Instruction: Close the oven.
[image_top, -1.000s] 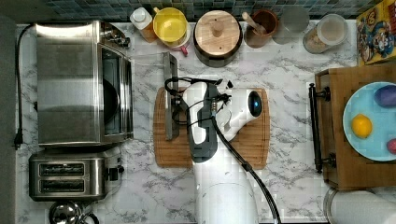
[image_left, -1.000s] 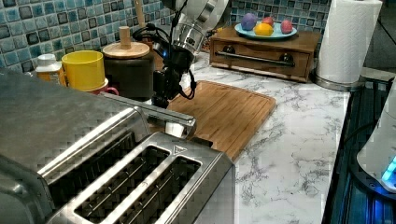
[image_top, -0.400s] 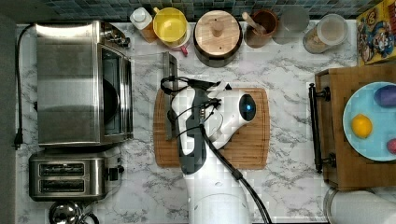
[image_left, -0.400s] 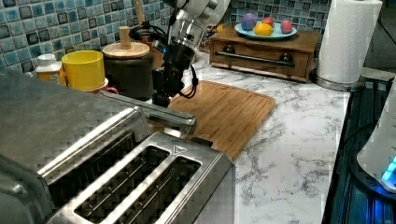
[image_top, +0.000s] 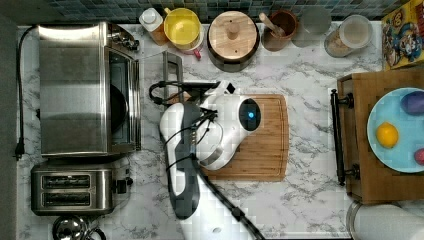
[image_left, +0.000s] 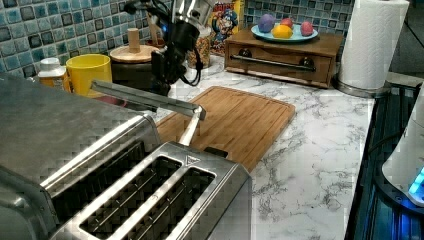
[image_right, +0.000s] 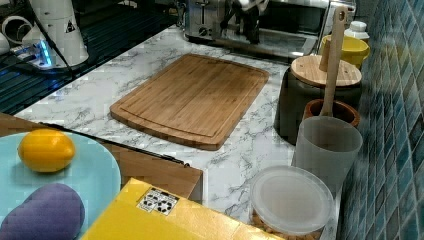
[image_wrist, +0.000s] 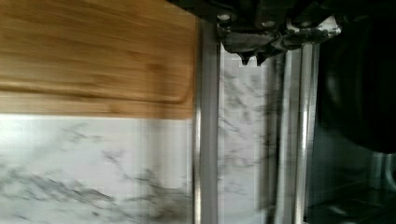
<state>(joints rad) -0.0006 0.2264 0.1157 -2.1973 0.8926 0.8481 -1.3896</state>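
I see the oven (image_top: 87, 90) at the left of the top view, a big boxy brushed-steel unit with a dark cavity on its right side and knobs at its upper right corner. Its long axis runs up and down the frame, and its mouth faces right, toward the cutting board (image_top: 260, 145). The glass door is partly open: in the left view its bar handle (image_left: 145, 96) stands raised above the counter, slanting from the upper left down toward the frame's middle. In the top view the handle (image_top: 172, 75) lies just right of the oven, parallel to its front. Below the oven sits the toaster (image_top: 75, 190).

The gripper (image_left: 162, 70) sits just behind the handle in the left view; I cannot tell how its fingers stand.

Compared with a second ago, the arm has swung left over the board's left edge, and the door has risen from nearly flat to a tilted, half-shut position.
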